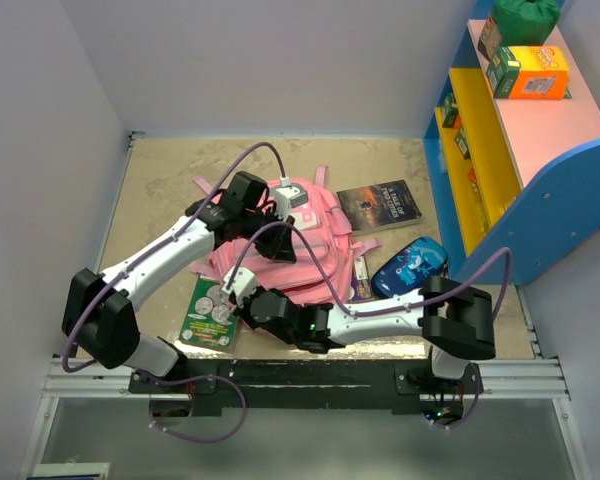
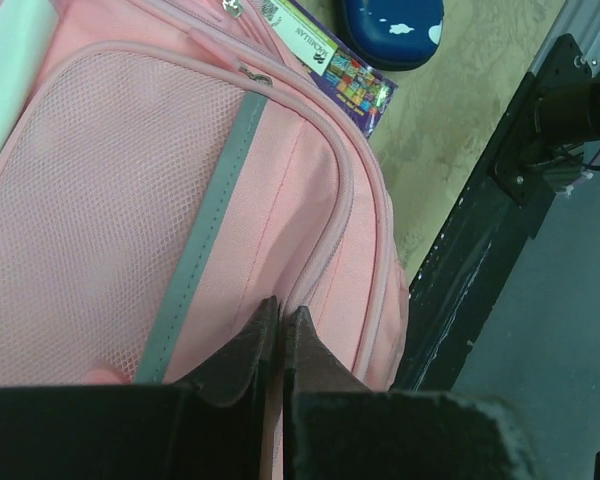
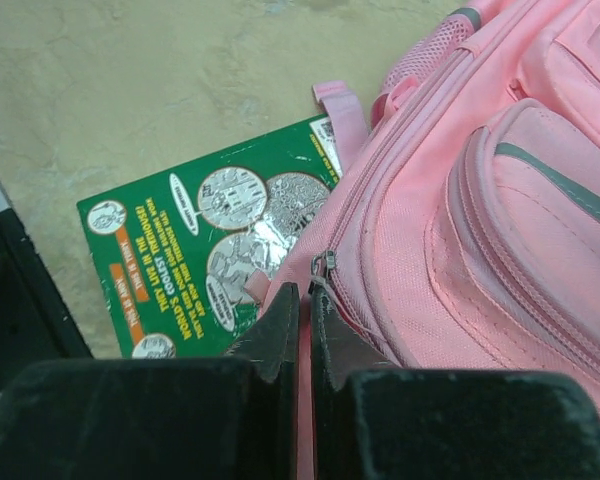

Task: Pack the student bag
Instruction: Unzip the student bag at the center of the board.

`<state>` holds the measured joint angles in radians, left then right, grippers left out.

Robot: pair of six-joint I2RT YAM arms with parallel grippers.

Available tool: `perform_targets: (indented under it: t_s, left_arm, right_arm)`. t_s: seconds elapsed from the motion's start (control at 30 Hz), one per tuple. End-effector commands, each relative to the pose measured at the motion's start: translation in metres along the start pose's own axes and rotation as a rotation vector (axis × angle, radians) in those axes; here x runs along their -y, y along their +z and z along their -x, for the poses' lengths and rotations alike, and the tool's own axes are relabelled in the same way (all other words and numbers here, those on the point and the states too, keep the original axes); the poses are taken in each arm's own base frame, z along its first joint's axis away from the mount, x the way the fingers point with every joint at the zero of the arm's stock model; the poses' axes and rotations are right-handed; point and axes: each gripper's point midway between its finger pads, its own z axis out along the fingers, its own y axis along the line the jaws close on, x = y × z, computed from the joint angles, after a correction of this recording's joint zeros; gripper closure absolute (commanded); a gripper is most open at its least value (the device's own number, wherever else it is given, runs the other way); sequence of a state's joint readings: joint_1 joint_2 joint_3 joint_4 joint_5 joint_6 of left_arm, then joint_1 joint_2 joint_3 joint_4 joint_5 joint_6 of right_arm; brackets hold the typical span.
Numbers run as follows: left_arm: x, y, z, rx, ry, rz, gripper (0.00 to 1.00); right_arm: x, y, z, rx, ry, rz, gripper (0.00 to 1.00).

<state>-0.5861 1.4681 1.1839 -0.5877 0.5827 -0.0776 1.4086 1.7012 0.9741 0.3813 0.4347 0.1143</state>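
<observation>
The student bag point(image 1: 315, 235), pink with grey trim, lies in the middle of the table. Its mesh pocket and grey stripe fill the left wrist view point(image 2: 160, 200). My left gripper point(image 1: 277, 243) is over the bag, and its jaws point(image 2: 282, 312) are shut on a fold of pink fabric beside a zip seam. My right gripper point(image 1: 232, 283) is at the bag's near left corner. It point(image 3: 305, 292) is pinched on pink fabric right next to a metal zip slider point(image 3: 322, 265) of the bag point(image 3: 460, 200).
A green book point(image 1: 210, 312) point(image 3: 180, 260) lies partly under the bag's near left corner. A dark book point(image 1: 380, 205), a blue pencil case point(image 1: 410, 265) point(image 2: 392, 30) and a colourful booklet point(image 2: 330, 65) lie to the right. A shelf unit point(image 1: 500, 150) with boxes stands at the far right.
</observation>
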Motion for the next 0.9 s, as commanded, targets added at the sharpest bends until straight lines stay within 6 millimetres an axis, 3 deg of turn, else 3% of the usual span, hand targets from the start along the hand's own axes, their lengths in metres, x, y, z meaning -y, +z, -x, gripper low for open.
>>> perform_targets:
  t_s: [0.0, 0.03, 0.1, 0.13, 0.17, 0.23, 0.27, 0.3, 0.33, 0.4, 0.43, 0.5, 0.53, 0.57, 0.6, 0.67, 0.8, 0.83, 0.87]
  left_arm:
    - [0.027, -0.024, 0.108, 0.356, 0.158, -0.076, 1.00]
    - [0.028, -0.026, 0.109, 0.363, 0.169, -0.072, 1.00]
    - [0.027, -0.029, 0.109, 0.364, 0.184, -0.064, 1.00]
    - [0.024, -0.033, 0.111, 0.370, 0.215, -0.050, 1.00]
    - [0.022, -0.035, 0.109, 0.359, 0.220, -0.036, 1.00]
    - [0.021, -0.043, 0.109, 0.369, 0.279, -0.011, 1.00]
    - [0.016, -0.045, 0.111, 0.379, 0.291, 0.027, 1.00]
    - [0.015, -0.049, 0.112, 0.388, 0.300, 0.043, 1.00]
    - [0.013, -0.052, 0.115, 0.395, 0.355, 0.069, 1.00]
    - [0.005, -0.060, 0.121, 0.399, 0.371, 0.133, 1.00]
    - [0.001, -0.061, 0.122, 0.393, 0.392, 0.159, 1.00]
    - [-0.008, -0.064, 0.119, 0.372, 0.388, 0.208, 1.00]
    - [-0.009, -0.065, 0.118, 0.371, 0.406, 0.221, 1.00]
    - [-0.012, -0.066, 0.116, 0.367, 0.408, 0.231, 1.00]
    - [-0.015, -0.064, 0.111, 0.357, 0.406, 0.237, 1.00]
    - [-0.018, -0.065, 0.109, 0.358, 0.417, 0.255, 1.00]
    - [-0.029, -0.065, 0.100, 0.341, 0.421, 0.298, 1.00]
    - [-0.032, -0.067, 0.099, 0.341, 0.419, 0.311, 1.00]
    - [-0.036, -0.068, 0.098, 0.341, 0.417, 0.321, 1.00]
  right_arm:
    - [-0.083, 0.012, 0.060, 0.171, 0.020, 0.278, 0.97]
    - [-0.085, 0.019, 0.054, 0.156, 0.013, 0.273, 0.96]
    - [-0.081, 0.022, 0.061, 0.167, 0.013, 0.246, 0.91]
    - [-0.076, 0.018, 0.069, 0.181, 0.022, 0.231, 0.89]
    - [-0.069, 0.015, 0.065, 0.175, 0.027, 0.207, 0.84]
    - [-0.049, 0.006, 0.069, 0.186, 0.068, 0.125, 0.77]
    - [-0.039, -0.005, 0.072, 0.190, 0.084, 0.096, 0.67]
    - [-0.032, -0.010, 0.075, 0.186, 0.135, 0.066, 0.63]
    - [-0.015, -0.015, 0.064, 0.134, 0.143, -0.020, 0.60]
    - [-0.001, -0.027, 0.069, 0.101, 0.250, -0.098, 0.57]
    - [0.016, -0.033, 0.048, 0.015, 0.231, -0.186, 0.57]
    - [0.030, -0.044, 0.043, -0.032, 0.324, -0.275, 0.52]
    - [0.042, -0.054, 0.026, -0.103, 0.303, -0.332, 0.48]
    - [0.056, -0.063, 0.021, -0.106, 0.320, -0.404, 0.41]
    - [0.062, -0.073, 0.023, -0.088, 0.415, -0.442, 0.39]
    - [0.092, -0.097, -0.001, -0.135, 0.423, -0.571, 0.32]
    - [0.142, -0.144, -0.031, -0.142, 0.670, -0.781, 0.23]
    - [0.161, -0.164, -0.036, -0.147, 0.706, -0.844, 0.21]
    - [0.172, -0.175, -0.052, -0.167, 0.733, -0.894, 0.17]
